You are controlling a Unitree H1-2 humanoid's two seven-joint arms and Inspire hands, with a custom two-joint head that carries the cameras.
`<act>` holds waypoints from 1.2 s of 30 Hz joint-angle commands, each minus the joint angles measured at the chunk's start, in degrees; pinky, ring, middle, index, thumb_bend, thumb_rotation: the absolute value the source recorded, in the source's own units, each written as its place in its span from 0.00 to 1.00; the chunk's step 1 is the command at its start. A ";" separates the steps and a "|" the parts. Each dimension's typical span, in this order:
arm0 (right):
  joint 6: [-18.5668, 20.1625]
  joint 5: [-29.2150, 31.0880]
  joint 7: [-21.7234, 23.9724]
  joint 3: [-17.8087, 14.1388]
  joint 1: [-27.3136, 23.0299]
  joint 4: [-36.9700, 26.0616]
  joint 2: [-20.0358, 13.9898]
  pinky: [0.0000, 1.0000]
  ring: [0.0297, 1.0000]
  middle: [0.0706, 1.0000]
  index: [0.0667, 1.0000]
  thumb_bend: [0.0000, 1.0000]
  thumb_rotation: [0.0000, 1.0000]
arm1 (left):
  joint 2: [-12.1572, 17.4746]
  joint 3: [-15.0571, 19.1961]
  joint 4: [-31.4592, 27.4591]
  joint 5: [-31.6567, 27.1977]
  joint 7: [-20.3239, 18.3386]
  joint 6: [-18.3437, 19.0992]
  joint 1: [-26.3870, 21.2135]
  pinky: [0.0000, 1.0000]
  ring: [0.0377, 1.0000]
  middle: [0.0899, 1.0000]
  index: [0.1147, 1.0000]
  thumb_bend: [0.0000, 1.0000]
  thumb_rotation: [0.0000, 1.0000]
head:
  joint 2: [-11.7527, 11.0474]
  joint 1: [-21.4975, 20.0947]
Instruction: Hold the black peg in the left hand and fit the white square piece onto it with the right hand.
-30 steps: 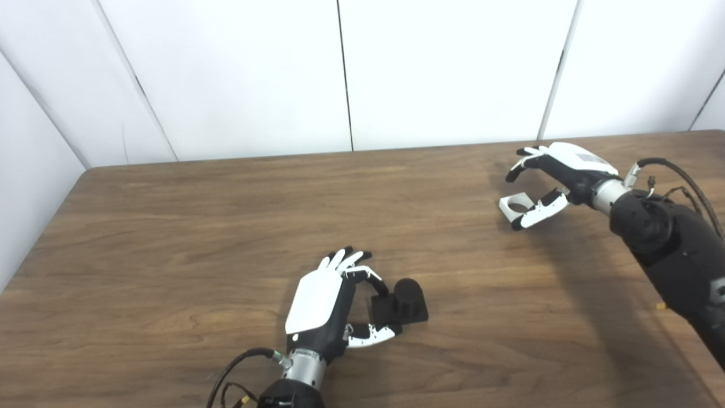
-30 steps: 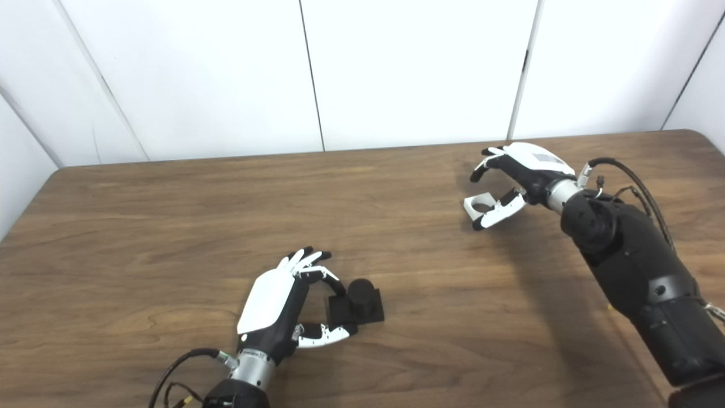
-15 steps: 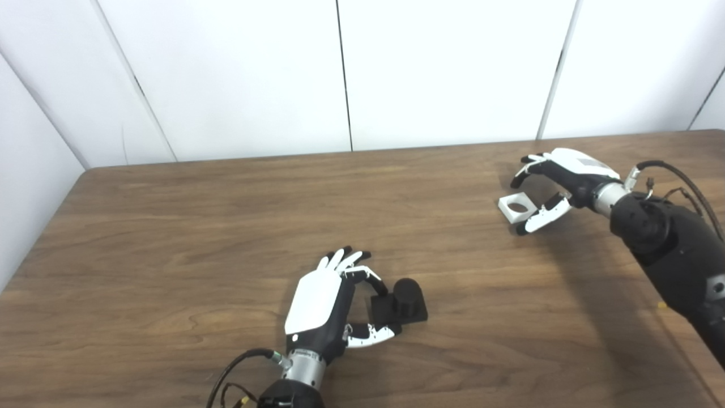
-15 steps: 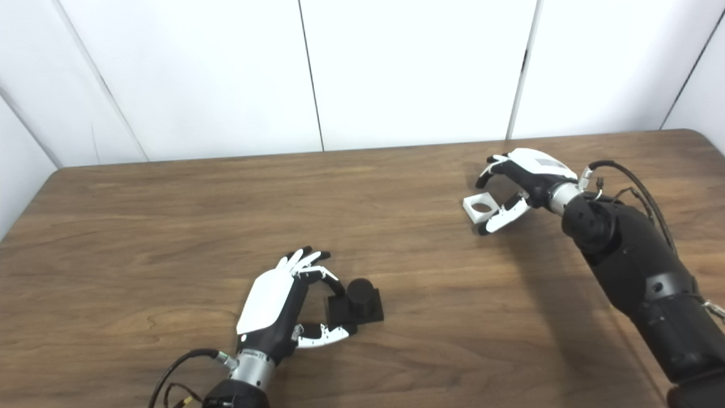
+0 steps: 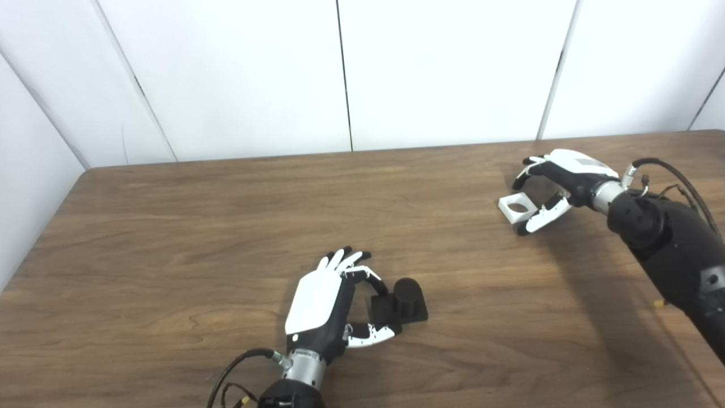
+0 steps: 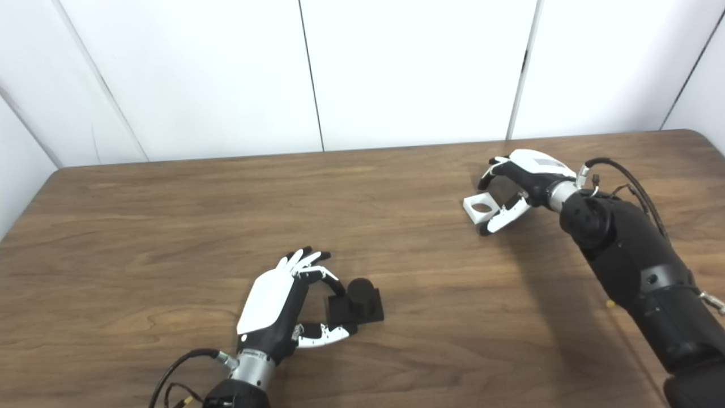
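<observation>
Left eye view: black round peg on its square base (image 5: 403, 301) stands upright near-centre on the brown wooden tabletop (image 5: 226, 226), left hand (image 5: 323, 303) fingers curled at its base; flat white square piece with a round hole (image 5: 515, 207) lies far right between the right hand's (image 5: 558, 181) spread fingers

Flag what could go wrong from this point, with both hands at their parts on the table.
1. The right hand sits at one edge of the white square piece, fingers apart; closing from there might push the piece along the table rather than pinch it.
2. The left hand reaches only the near side of the black peg base. Such a partial hold could let the peg tilt when lifted, spoiling alignment with the piece's round hole.
</observation>
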 commanded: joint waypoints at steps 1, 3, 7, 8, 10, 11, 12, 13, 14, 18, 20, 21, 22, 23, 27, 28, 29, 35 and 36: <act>-2.09 -0.01 -1.24 -0.33 -3.09 0.23 -0.87 0.96 1.00 0.95 0.70 0.91 0.28 | 0.43 -0.27 1.12 1.52 -0.62 1.15 0.08 0.98 0.96 0.87 0.42 0.52 0.06 | 0.02 0.09; -2.33 -0.01 -1.36 -0.34 -3.08 0.54 -0.83 0.95 1.00 0.95 0.70 0.91 0.28 | 0.38 -0.32 1.05 1.64 -0.68 1.28 0.07 0.97 0.96 0.87 0.42 0.52 0.06 | 0.03 0.11; -2.24 -0.12 -1.40 -0.36 -3.02 0.51 -0.76 0.96 1.00 0.95 0.70 0.90 0.29 | 0.34 -0.39 0.89 1.83 -0.79 1.56 0.06 0.97 0.96 0.87 0.42 0.52 0.06 | 0.08 0.13; -2.43 -0.15 -1.59 -0.34 -3.00 0.63 -0.73 0.96 1.00 0.95 0.70 0.90 0.29 | 0.34 -0.43 0.90 1.93 -0.78 1.61 0.03 0.97 0.96 0.87 0.42 0.52 0.06 | 0.00 0.13; -2.76 -0.17 -1.91 -0.30 -2.98 0.98 -0.65 0.96 1.00 0.95 0.70 0.90 0.29 | 0.32 -0.45 0.96 2.00 -0.74 1.67 -0.03 0.97 0.96 0.87 0.42 0.52 0.06 | -0.08 0.17; -2.92 -0.17 -1.97 -0.26 -2.98 1.15 -0.62 0.96 1.00 0.95 0.70 0.90 0.29 | 0.32 -0.45 0.94 1.91 -0.84 1.72 -0.04 0.97 0.96 0.87 0.42 0.52 0.06 | -0.08 0.17; -2.94 -0.26 -1.94 -0.16 -3.01 1.27 -0.59 0.96 1.00 0.95 0.70 0.90 0.29 | 0.35 -0.44 0.96 1.84 -0.86 1.70 -0.07 0.97 0.96 0.87 0.42 0.52 0.06 | -0.13 0.17; -3.02 -0.27 -1.96 -0.12 -3.00 1.37 -0.57 0.96 1.00 0.95 0.70 0.89 0.30 | 0.35 -0.42 0.94 1.77 -0.92 1.71 -0.10 0.97 0.96 0.87 0.42 0.52 0.06 | -0.13 0.17; -3.06 -0.28 -1.97 -0.10 -3.00 1.42 -0.55 0.96 1.00 0.94 0.70 0.89 0.30 | 0.36 -0.41 0.92 1.73 -0.96 1.72 -0.11 0.97 0.96 0.87 0.42 0.52 0.06 | -0.13 0.17; -3.28 -0.19 -2.31 -0.16 -2.81 1.61 -0.28 0.96 1.00 0.94 0.68 0.88 0.29 | 0.39 -0.26 0.84 1.36 -1.14 1.74 -0.14 0.98 0.97 0.87 0.42 0.52 0.06 | -0.16 0.13; -3.54 -0.16 -2.51 -0.14 -2.73 1.68 -0.22 0.96 1.00 0.93 0.67 0.87 0.28 | 0.48 -0.24 0.93 1.19 -1.01 1.49 -0.12 0.98 0.97 0.87 0.42 0.52 0.06 | -0.23 0.02; -3.59 -0.09 -2.59 -0.17 -2.64 1.64 -0.16 0.96 1.00 0.93 0.66 0.87 0.28 | 0.50 -0.23 1.02 1.16 -0.89 1.37 -0.12 0.98 0.97 0.87 0.42 0.52 0.06 | -0.23 0.02; -3.60 -0.01 -2.69 -0.21 -2.58 1.65 -0.08 0.96 1.00 0.93 0.65 0.86 0.27 | 0.50 -0.23 1.10 1.16 -0.77 1.29 -0.13 0.98 0.97 0.87 0.42 0.52 0.06 | -0.23 0.02; -3.59 0.04 -2.76 -0.23 -2.54 1.66 -0.03 0.96 1.00 0.93 0.65 0.86 0.27 | 0.50 -0.23 1.15 1.17 -0.69 1.25 -0.13 0.98 0.96 0.87 0.42 0.52 0.06 | -0.23 0.02; -3.58 0.15 -2.84 -0.19 -2.50 1.61 0.08 0.95 1.00 0.93 0.63 0.86 0.26 | 0.45 -0.39 1.23 1.54 -0.63 1.35 -0.22 0.98 0.96 0.87 0.42 0.52 0.06 | -0.18 -0.05; -3.49 0.13 -2.73 -0.14 -2.51 1.53 0.04 0.95 1.00 0.93 0.63 0.86 0.26 | 0.37 -0.38 1.29 1.43 -0.51 1.28 -0.22 0.98 0.96 0.87 0.42 0.52 0.06 | -0.08 -0.08; -3.41 0.11 -2.65 -0.10 -2.51 1.47 0.01 0.95 1.00 0.93 0.63 0.86 0.26 | 0.31 -0.36 1.35 1.31 -0.40 1.21 -0.22 0.98 0.96 0.87 0.42 0.52 0.06 | -0.08 -0.08; -3.42 0.26 -2.58 -0.15 -2.31 1.46 -0.08 0.96 1.00 0.93 0.62 0.85 0.27 | 0.20 -0.38 1.46 1.48 -0.34 1.41 -0.20 0.98 0.96 0.87 0.42 0.52 0.06 | -0.10 0.03; -3.51 0.32 -2.62 -0.18 -2.24 1.46 -0.10 0.96 1.00 0.93 0.62 0.85 0.27 | 0.23 -0.38 1.44 1.49 -0.36 1.40 -0.21 0.98 0.96 0.87 0.42 0.52 0.06 | -0.07 0.08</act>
